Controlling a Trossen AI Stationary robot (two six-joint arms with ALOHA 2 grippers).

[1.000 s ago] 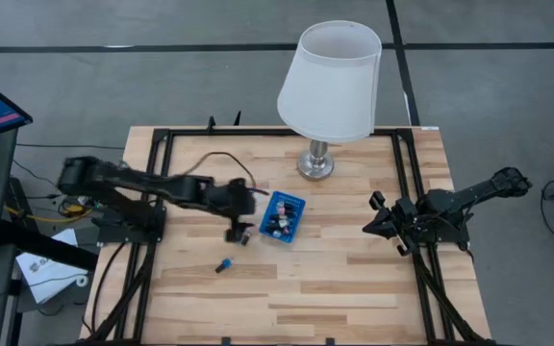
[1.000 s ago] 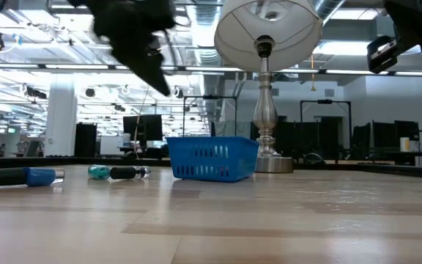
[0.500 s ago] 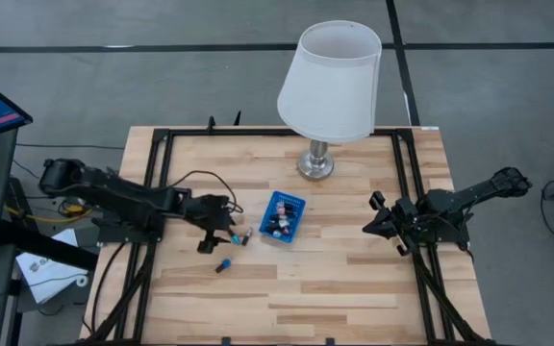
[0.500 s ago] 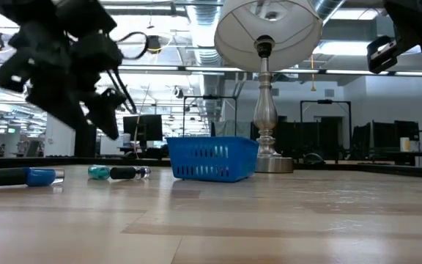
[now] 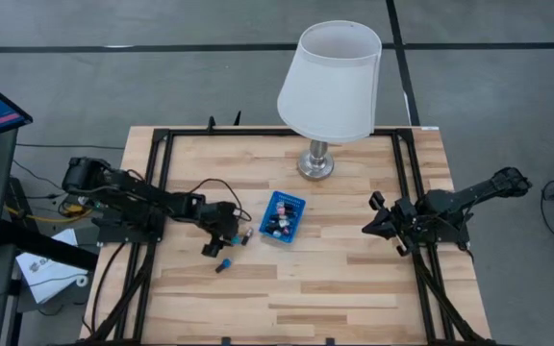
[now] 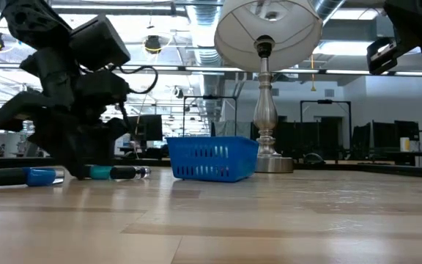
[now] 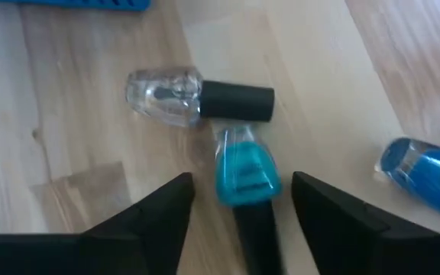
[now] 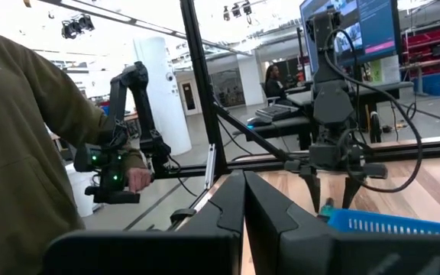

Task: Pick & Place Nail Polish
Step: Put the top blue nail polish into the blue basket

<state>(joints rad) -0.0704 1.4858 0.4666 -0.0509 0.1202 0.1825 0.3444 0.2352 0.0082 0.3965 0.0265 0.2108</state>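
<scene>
Left pincer (image 7: 239, 200) hangs low, fingers spread either side of teal bottle (image 7: 244, 172).

overhead cam, table-level cam, wrist cams

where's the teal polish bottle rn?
The teal nail polish bottle lies on the table between the left gripper's open fingers, its cap toward the wrist, touching the clear bottle. In the high view, that is just left of the blue basket.

Grey floor (image 5: 162, 77); white-shaded lamp (image 5: 330, 72); ceiling possibly open ductwork.
</scene>
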